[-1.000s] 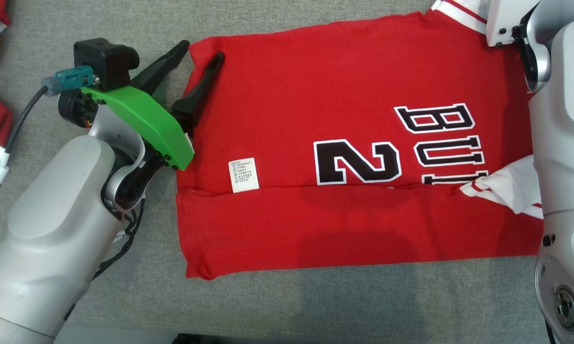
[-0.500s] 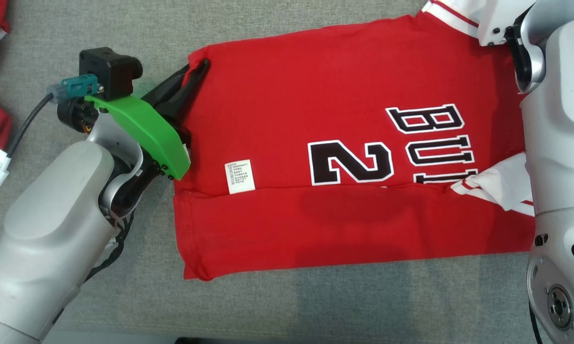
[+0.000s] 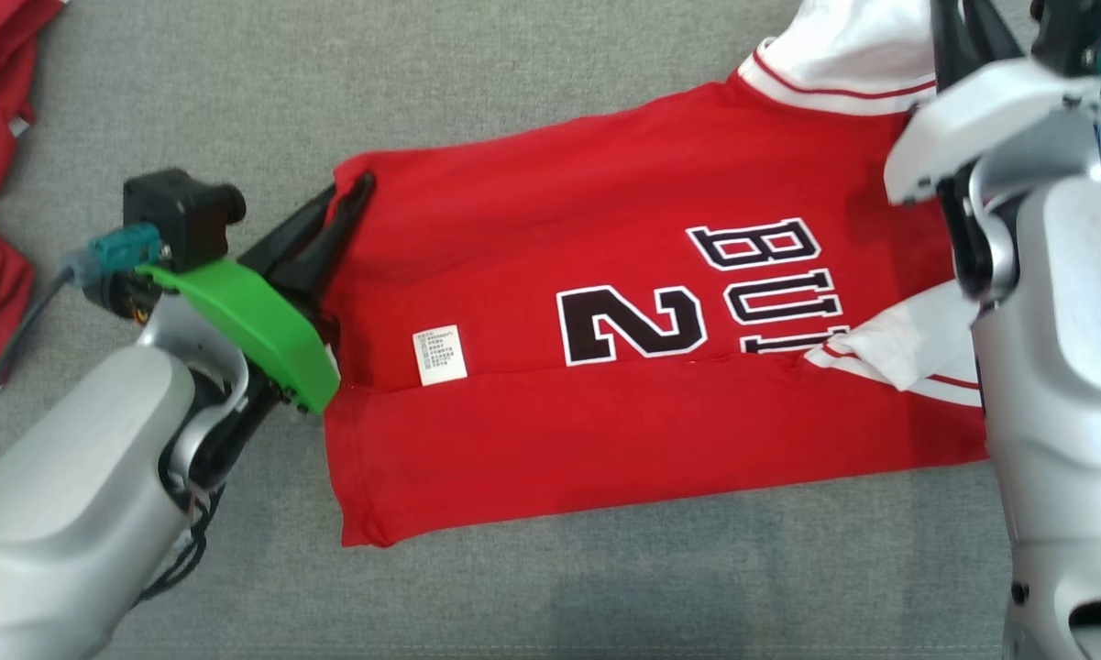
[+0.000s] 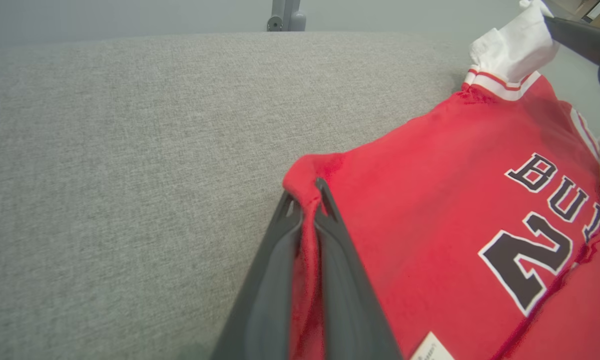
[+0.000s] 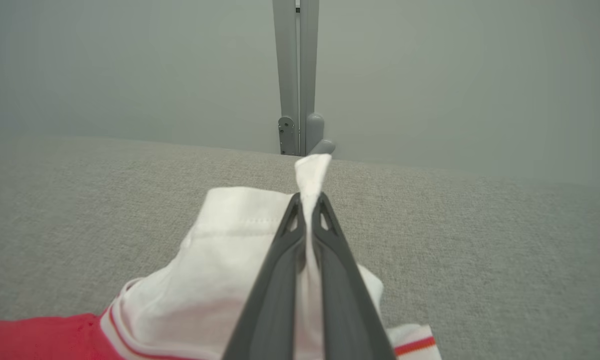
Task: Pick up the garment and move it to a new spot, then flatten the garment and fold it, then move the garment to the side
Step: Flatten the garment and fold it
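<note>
Red garment (image 3: 605, 302), black lettering, white trim: we logged it lying folded lengthwise on the grey fabric surface (image 3: 513, 82). We noted the left gripper (image 4: 305, 194) pinched tight on its red hem corner, the right gripper (image 5: 308, 201) clamped on its white sleeve (image 5: 230, 250), raised above that surface.

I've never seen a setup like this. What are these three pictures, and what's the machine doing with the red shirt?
It is a two-armed robot. The overhead picture comes from a camera on its head, looking down; the other two come from its wrists, looking along each pair of dark fingers. A red jersey lies partly folded on a grey fabric surface. The left gripper is shut on its red corner; the right gripper is shut on its white sleeve. More red clothing lies at the left.
</note>
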Robot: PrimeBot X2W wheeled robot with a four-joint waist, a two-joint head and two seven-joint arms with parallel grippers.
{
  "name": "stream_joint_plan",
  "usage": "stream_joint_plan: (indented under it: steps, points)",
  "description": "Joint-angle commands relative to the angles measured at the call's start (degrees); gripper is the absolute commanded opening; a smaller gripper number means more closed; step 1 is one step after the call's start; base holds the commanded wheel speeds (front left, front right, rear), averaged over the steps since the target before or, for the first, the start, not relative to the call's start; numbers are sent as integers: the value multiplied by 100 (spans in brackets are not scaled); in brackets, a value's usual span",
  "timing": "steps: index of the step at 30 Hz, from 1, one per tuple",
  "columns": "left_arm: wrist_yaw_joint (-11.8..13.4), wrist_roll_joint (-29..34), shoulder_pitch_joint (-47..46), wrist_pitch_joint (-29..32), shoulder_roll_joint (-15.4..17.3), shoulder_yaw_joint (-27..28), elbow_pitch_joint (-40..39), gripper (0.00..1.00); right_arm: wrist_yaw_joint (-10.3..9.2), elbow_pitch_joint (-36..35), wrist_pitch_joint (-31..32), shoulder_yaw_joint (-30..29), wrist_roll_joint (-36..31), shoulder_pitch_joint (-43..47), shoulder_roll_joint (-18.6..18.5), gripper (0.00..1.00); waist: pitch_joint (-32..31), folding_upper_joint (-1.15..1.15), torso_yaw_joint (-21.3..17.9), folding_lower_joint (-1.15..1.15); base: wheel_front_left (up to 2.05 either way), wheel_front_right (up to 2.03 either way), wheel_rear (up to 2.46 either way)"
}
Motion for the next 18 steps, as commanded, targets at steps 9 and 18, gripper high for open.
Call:
stream_joint_plan:
  steps: [9, 18]
  points:
    - [601, -135, 1020, -130, 471, 3, -833, 0, -10, -1445, 215, -6, 728, 1819, -122, 0, -744, 0, -392, 0, 0, 0, 0]
    - [827, -170, 1689, -591, 309, -52, -723, 0, -10, -1678, 90, -234, 1035, 3001, 175, 0, -965, 0, -513, 0, 0, 0, 0]
